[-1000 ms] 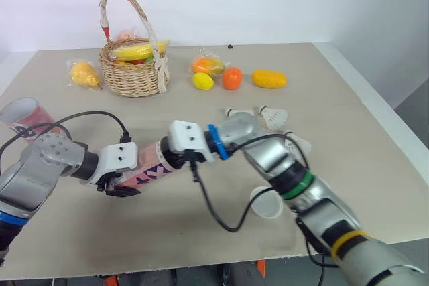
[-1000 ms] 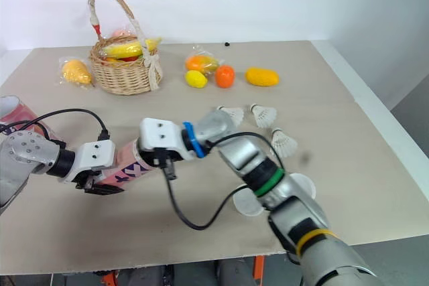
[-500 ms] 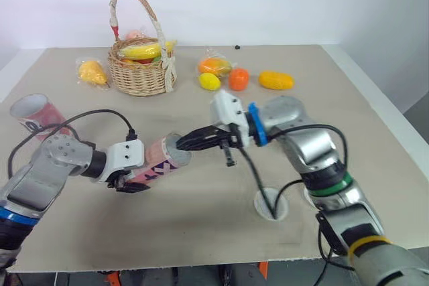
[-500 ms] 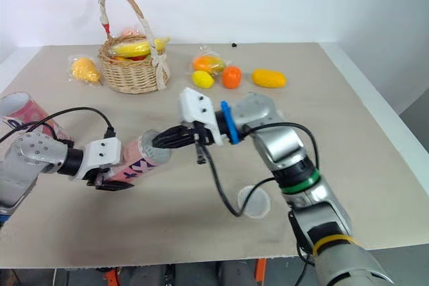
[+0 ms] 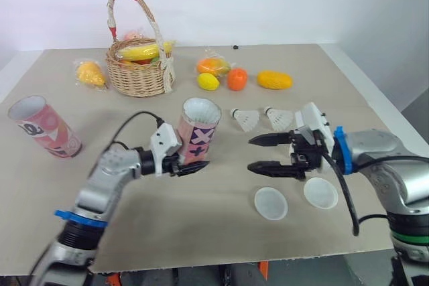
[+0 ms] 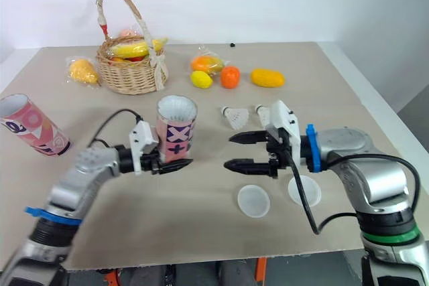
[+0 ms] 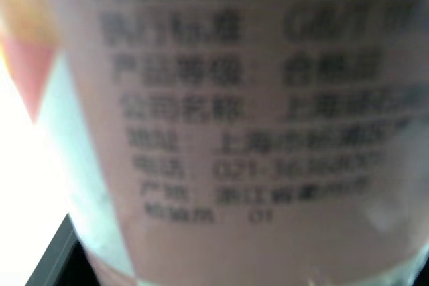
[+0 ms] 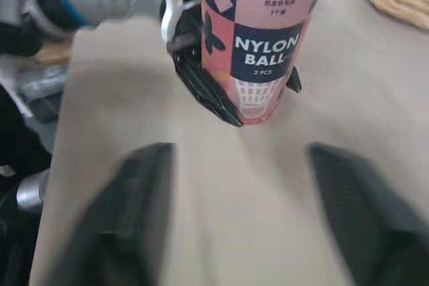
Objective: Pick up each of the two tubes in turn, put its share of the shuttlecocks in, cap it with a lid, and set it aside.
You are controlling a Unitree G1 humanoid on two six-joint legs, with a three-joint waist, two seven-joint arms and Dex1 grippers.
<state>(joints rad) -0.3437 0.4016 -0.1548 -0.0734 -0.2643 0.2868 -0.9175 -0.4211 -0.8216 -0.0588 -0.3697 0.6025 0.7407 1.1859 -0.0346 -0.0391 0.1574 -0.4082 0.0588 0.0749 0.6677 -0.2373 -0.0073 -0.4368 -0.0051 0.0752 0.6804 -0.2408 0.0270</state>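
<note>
A pink patterned tube (image 5: 200, 128) stands upright near the table's middle, with a white shuttlecock skirt showing in its mouth. My left gripper (image 5: 190, 161) is shut on its lower part; its black fingers (image 8: 208, 92) flank the base. The tube's printed wall (image 7: 234, 132) is close in the left wrist view. My right gripper (image 5: 255, 154) hangs open to the right of the tube, apart from it and holding nothing. Two shuttlecocks (image 5: 244, 119) (image 5: 277, 118) lie behind it. Two clear lids (image 5: 270, 203) (image 5: 320, 193) lie on the table in front. A second pink tube (image 5: 40, 126) stands upright at the far left.
A wicker basket (image 5: 139, 75) of fruit stands at the back left, with a bagged yellow fruit (image 5: 91, 73) beside it. More fruit (image 5: 234, 79) lies at the back middle. The table's right edge (image 5: 375, 108) runs close to my right arm.
The tube went from lying tilted to standing upright in my left gripper. My right gripper drew back to the right from the tube's mouth and opened. The camera also shifted.
</note>
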